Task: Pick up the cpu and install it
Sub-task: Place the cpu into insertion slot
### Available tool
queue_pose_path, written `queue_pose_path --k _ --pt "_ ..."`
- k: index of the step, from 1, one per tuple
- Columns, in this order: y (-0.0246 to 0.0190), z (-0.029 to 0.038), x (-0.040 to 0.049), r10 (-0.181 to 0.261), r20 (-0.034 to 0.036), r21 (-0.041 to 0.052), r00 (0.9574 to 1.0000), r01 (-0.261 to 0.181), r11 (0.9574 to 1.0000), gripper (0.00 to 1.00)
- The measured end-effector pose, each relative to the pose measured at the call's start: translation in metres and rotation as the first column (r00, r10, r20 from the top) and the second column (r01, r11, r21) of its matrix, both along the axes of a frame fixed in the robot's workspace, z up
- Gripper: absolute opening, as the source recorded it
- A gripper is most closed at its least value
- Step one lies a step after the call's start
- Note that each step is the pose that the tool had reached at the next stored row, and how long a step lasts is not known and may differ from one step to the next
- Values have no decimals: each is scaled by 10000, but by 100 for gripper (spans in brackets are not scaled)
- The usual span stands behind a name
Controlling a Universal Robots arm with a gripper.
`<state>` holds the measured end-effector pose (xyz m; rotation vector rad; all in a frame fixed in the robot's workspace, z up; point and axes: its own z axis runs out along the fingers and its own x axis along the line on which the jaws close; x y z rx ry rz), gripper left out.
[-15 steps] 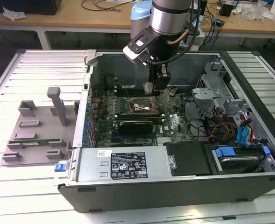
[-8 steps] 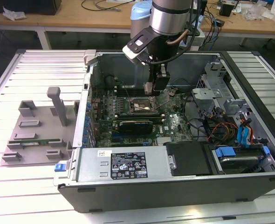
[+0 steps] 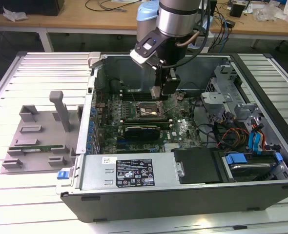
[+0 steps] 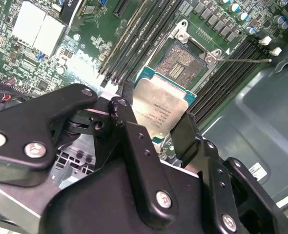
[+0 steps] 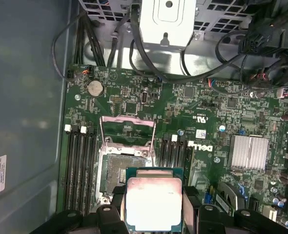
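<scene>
Inside the open computer case [image 3: 134,173], your gripper [image 4: 156,109] carries the cpu [image 4: 159,103], jaws clenched on two opposite edges of the chip, its silvery lid facing the second wrist view. The chip hangs over the green motherboard [image 5: 207,112], overlapping the near edge of the socket [image 5: 127,170] in the first wrist view. It is not seated. The socket's hinged load plate [image 5: 128,130] stands swung open and the thin wire lever [image 4: 241,60] is thrown clear, so the contact field lies bare. Black memory slots [image 5: 80,165] flank the socket on both sides, and a finned heatsink [image 5: 250,152] sits well apart across the board.

In the exterior view the arm reaches down into the case from above. A grey fixture [image 3: 36,141] rests on the slatted tabletop [image 3: 36,73] at the exterior view's left.

Treat the chip as light, flat and stiff. It should not flex in the grip, but the smooth metal lid probably gives little friction, so an edge hold like this one looks right. The underside contacts and the socket's fine pins are likely the fragile parts, and a tilted or sliding touch could bend them. Whether the chip's corner mark lines up with the socket cannot be read here.
</scene>
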<state>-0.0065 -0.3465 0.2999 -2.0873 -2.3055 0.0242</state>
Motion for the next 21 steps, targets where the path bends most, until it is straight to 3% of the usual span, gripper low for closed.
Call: queue_pose_path --k 6,21 --pt "20 -47 -14 3 0 0 10000 -3 10000 55" --pt "23 -141 -16 2 0 -1 10000 -2 10000 55"
